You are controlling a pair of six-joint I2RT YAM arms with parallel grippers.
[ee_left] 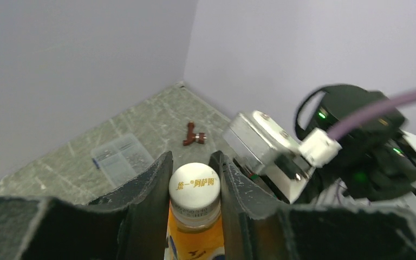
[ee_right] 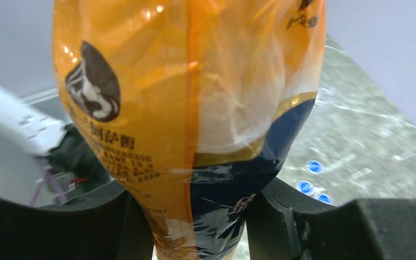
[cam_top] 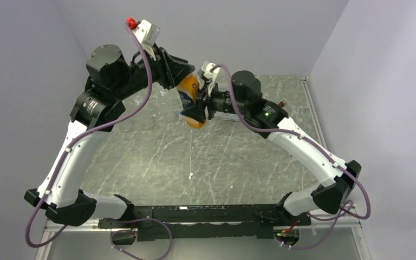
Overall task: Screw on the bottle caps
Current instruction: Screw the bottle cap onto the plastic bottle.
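1. Bottom centre of the left wrist view: white cap [ee_left: 194, 187] with orange lettering, a short neck and a strip of the orange bottle [ee_left: 195, 244]. Everything lower cut off by the frame edge.
2. Left tool [ee_left: 191, 160] clenched on that cap, one dark finger pressed to each side.
3. Filling the right wrist view: the same bottle's orange wrap and dark blue label band, top and base both out of frame.
4. Right tool [ee_right: 197, 216] clamped on the blue-banded part, a finger against each flank.
5. Upper centre of the overhead view: bottle held tilted, clear of the counter [cam_top: 157, 157], between the two arms. Neck and cap hidden inside the left tool, lower body largely covered by the right one.
6. Lower right of the right wrist view: three blue bottle caps [ee_right: 314, 166] lying close together on the counter, the lowest partly hidden behind the finger.
7. Centre left of the left wrist view: flat clear plastic box [ee_left: 120, 157], contents too blurred to name. Beyond it, a small reddish-brown object [ee_left: 194, 135], shape unclear.
8. Right of that view: silver camera block [ee_left: 260, 143], smeared purple cable [ee_left: 379, 111], green lights on the other arm.
9. Counter grey-green, stone-patterned with pale veins. Plain lilac-grey walls [cam_top: 249, 32] on three sides.
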